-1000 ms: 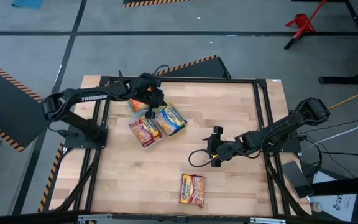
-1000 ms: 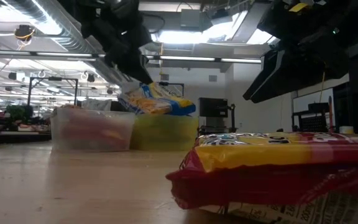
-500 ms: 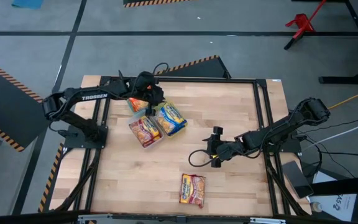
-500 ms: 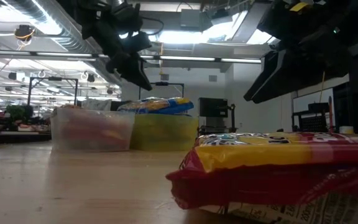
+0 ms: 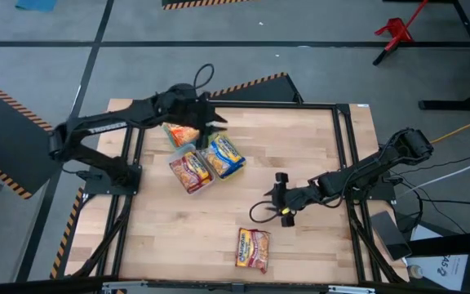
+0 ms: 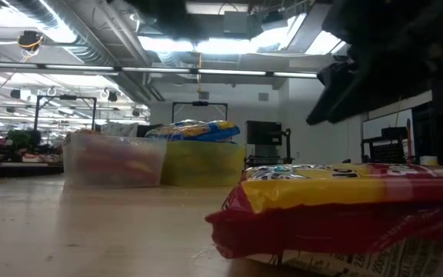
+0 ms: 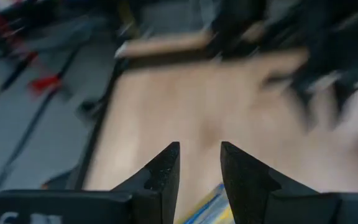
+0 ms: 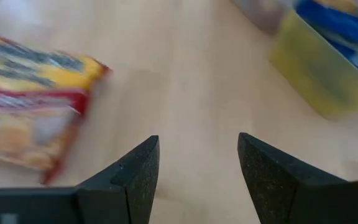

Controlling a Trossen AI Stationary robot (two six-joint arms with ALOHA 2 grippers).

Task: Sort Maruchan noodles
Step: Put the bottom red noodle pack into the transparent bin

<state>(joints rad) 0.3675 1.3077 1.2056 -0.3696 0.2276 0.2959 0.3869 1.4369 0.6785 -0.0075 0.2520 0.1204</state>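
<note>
Three ramen packets lie in containers at the table's far left: an orange one (image 5: 182, 133), a blue-and-yellow one (image 5: 223, 156) on top of the yellow container (image 6: 204, 164), and a red-brown one (image 5: 190, 171) in the clear container (image 6: 114, 160). Another red-brown packet (image 5: 253, 249) lies flat on the bare wood near the near edge. My left gripper (image 5: 213, 122) hovers open above the containers, holding nothing; its wrist view shows the blue-and-yellow packet (image 7: 207, 205) below the fingers. My right gripper (image 5: 282, 201) is open, low over the table's middle, with the loose packet (image 8: 23, 118) ahead of it.
A black frame (image 5: 345, 163) runs round the wooden table top (image 5: 300, 139). Bare wood lies between the containers and the loose packet. A loop of cable (image 5: 259, 212) hangs at my right gripper. The room beyond shows shelves and ceiling lights.
My left gripper has let go of the blue-and-yellow packet, which has dropped onto the yellow container and lies flat there. The gripper has then risen and swung toward the table's far edge. My right gripper has shifted a little toward the near edge.
</note>
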